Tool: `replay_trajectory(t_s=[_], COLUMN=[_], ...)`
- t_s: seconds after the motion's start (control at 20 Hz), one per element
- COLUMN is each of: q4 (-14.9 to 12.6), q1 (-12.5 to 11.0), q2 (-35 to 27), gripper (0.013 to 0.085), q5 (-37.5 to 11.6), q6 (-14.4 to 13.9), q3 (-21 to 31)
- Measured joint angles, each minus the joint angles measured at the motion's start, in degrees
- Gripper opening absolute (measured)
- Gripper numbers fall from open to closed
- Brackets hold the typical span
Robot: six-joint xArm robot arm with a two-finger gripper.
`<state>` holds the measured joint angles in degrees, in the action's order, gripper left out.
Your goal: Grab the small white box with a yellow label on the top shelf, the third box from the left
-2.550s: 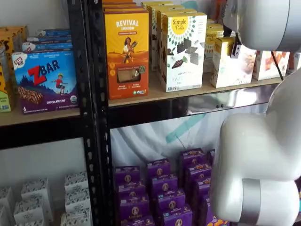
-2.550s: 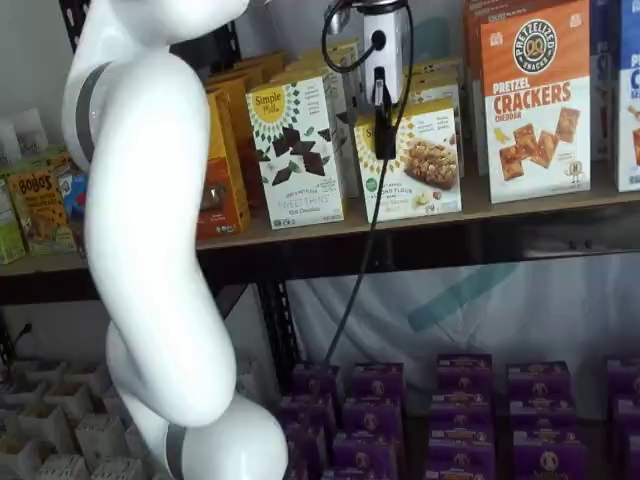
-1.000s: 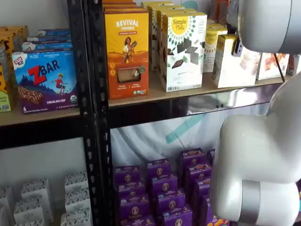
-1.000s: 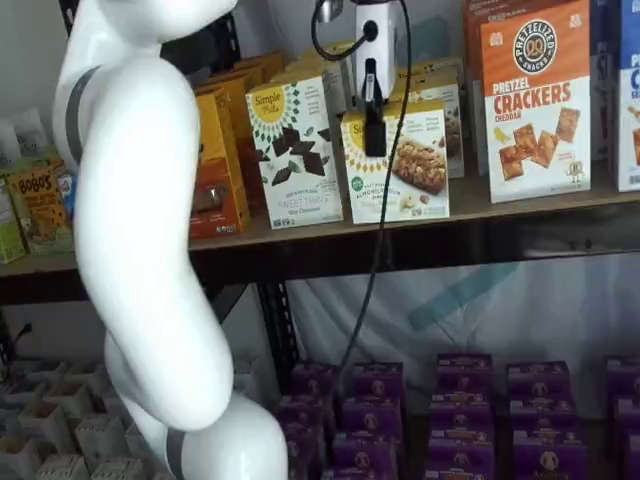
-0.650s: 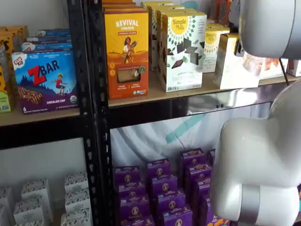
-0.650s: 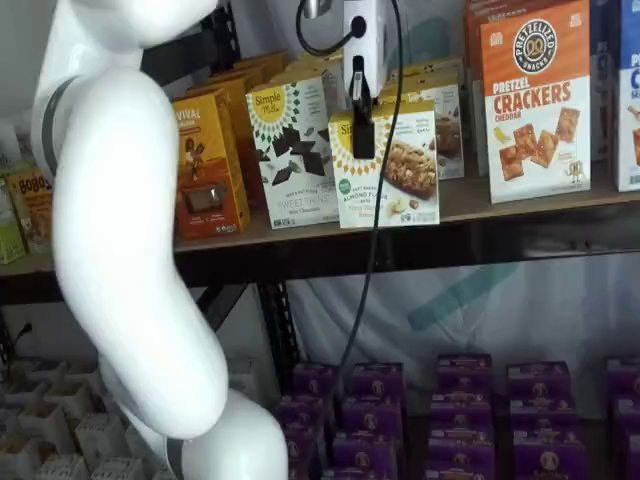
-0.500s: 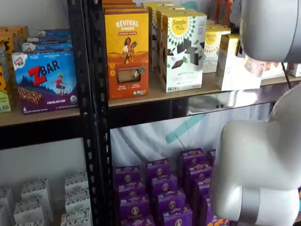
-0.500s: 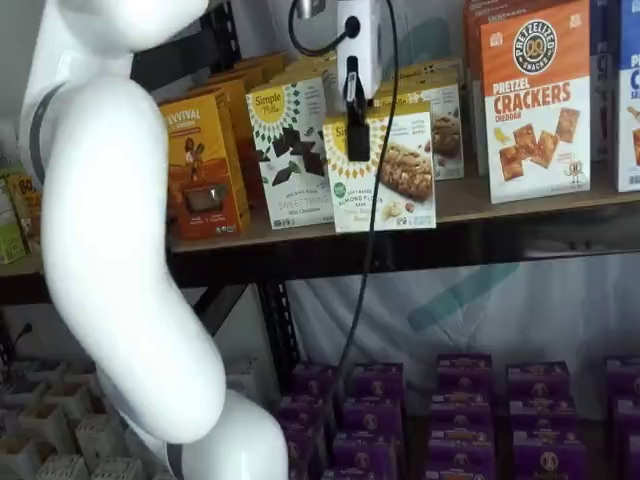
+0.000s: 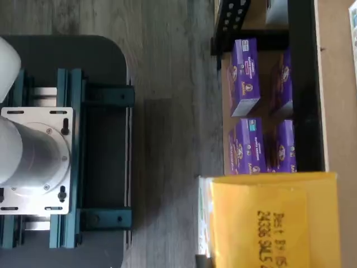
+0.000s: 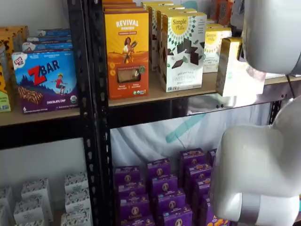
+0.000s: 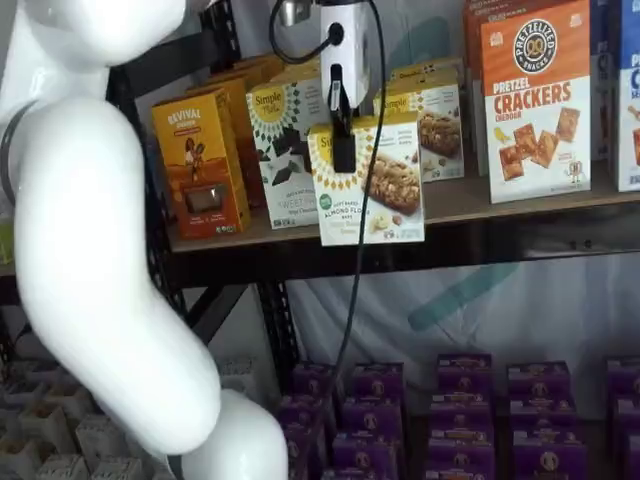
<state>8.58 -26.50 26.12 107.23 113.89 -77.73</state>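
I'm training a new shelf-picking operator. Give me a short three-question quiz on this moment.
1. True or false: the small white box stands flat on the top shelf.
2. What is the pincer doing? A) hanging open B) shut on the small white box C) shut on the Revival box
3. Fill in: the boxes on the shelf below are ____ in colour.

Key: 1 false, it is held out past the shelf's front edge; 2 B; 3 purple.
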Motion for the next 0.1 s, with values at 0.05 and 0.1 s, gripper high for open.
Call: replay_trajectory(t_s=[0.05,0.1], q4=[0.06,0.12], q1=[-0.04,-0.08], q2=[0.26,0.47], gripper=[0.037,0.037], q5=[0.03,0.15], q6=[0.01,0.03], q3=[0.26,0.48])
